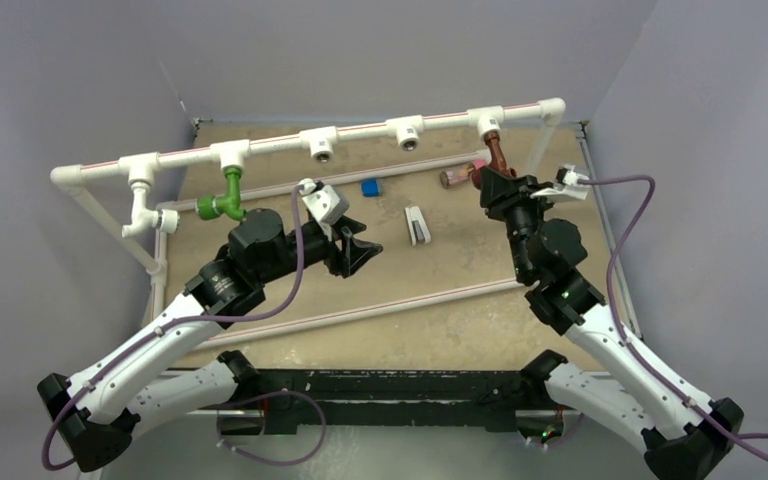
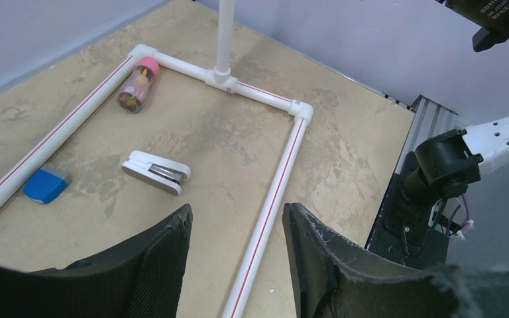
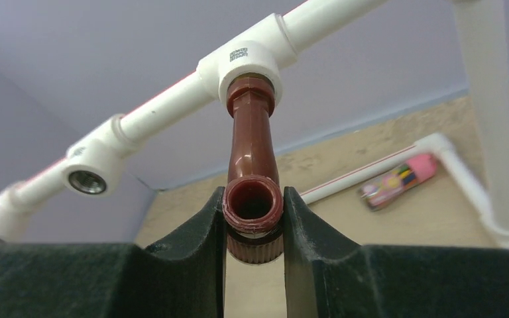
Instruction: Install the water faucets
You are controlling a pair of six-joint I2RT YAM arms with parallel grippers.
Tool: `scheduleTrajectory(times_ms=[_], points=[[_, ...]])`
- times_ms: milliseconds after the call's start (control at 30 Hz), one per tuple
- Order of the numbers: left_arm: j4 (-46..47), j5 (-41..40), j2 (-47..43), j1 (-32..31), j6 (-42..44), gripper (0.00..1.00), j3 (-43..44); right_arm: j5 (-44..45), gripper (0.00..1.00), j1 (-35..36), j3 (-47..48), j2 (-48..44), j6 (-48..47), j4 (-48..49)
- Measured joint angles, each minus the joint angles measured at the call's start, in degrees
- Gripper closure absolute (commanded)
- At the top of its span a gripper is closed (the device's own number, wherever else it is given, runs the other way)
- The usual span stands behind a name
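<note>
Overhead, the pipe frame (image 1: 360,134) ran across the back of the table (image 1: 460,290), its T-fittings facing the two arms. At far left the white faucet (image 1: 146,212) hung from its fitting. Just beside it, the green faucet (image 1: 224,198) sat in the next one. The left gripper (image 2: 237,222) hovered over the board below them, jaws apart and carrying nothing.

Mid-frame, a first empty socket (image 1: 321,152) and a second empty socket (image 1: 409,141) held nothing. No tray or bin was in view, so these threaded mouths were the only receptacles. Loose on the board lay a blue block (image 1: 370,187), a white stapler-like item (image 1: 417,226) and a pink-capped cylinder (image 1: 457,176).

At right, the reddish-brown faucet (image 3: 252,152) stood seated in the fifth T-fitting (image 3: 242,63). The right gripper (image 3: 253,199) was clamped on it, fingers pressed to either side of the spout's collar. How firmly they bit could not be judged.

The faucets looked like rigid moulded plastic: light, unlikely to flex, and smooth enough to slip under a turning load. The ribbed collar at the spout seemed the best hold, since it gives the pads purchase and keeps them off the threads. A thread started crooked would likely bind in the socket, so any further turning probably called for a straight, square grip.
</note>
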Motion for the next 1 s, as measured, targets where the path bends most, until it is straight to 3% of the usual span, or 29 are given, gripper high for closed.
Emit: scheduleTrajectory(times_ms=[367,433,500,767,1000], points=[[0.0,0.4,-0.2,0.0,0.0,0.49,0.0,-0.6,0.99,0.0,-5.0,-4.0,32.7,3.1],[0.0,0.4,-0.2,0.0,0.0,0.49,0.0,-0.4,0.88,0.0,-6.1,-4.5,38.7,4.1],[0.0,0.4,-0.2,0.0,-0.1,0.49,0.0,-0.1,0.85,0.1,-7.0,-4.7,43.1,5.2],[0.0,0.4,-0.2,0.0,-0.1,0.49,0.0,0.3,0.39,0.1,-7.4,-4.5,53.4,7.5],[0.0,0.4,-0.1,0.0,-0.1,0.49,0.0,0.1,0.30,0.6,-7.4,-4.6,57.3,11.3]])
